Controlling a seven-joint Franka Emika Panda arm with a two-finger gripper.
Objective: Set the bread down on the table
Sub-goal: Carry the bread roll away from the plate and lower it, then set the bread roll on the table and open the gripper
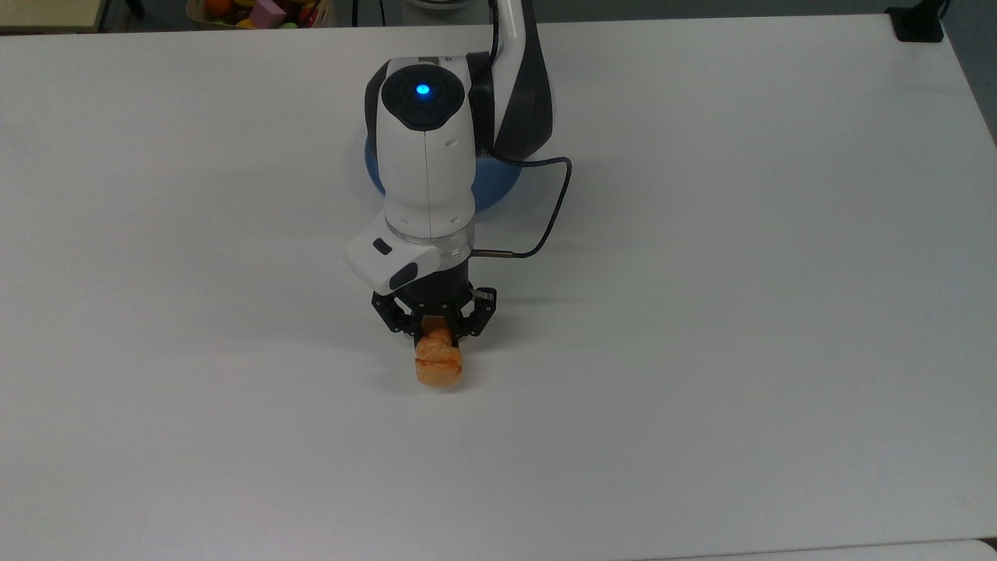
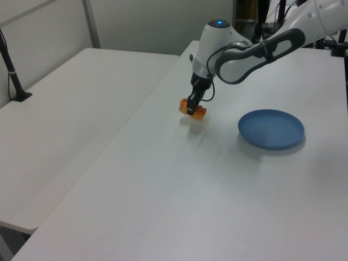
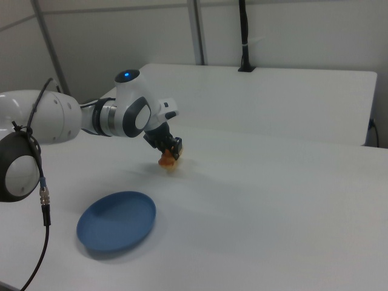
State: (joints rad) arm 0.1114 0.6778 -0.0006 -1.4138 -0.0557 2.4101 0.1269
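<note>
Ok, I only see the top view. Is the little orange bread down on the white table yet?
Observer: In the left view the small golden-orange braided bread roll hangs close over the large white table. I can't confirm contact.
Operator: Anything on the blue plate? The arm hides it.
Observer: No, the left view shows the round blue plate bare.
Operator: How's it held?
Observer: The black two-finger tool pinches its middle, with both ends sticking out.

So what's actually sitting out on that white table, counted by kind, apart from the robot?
Bread: 1, held in the gripper, low over the table
Blue plate: 1
Total: 2
</note>
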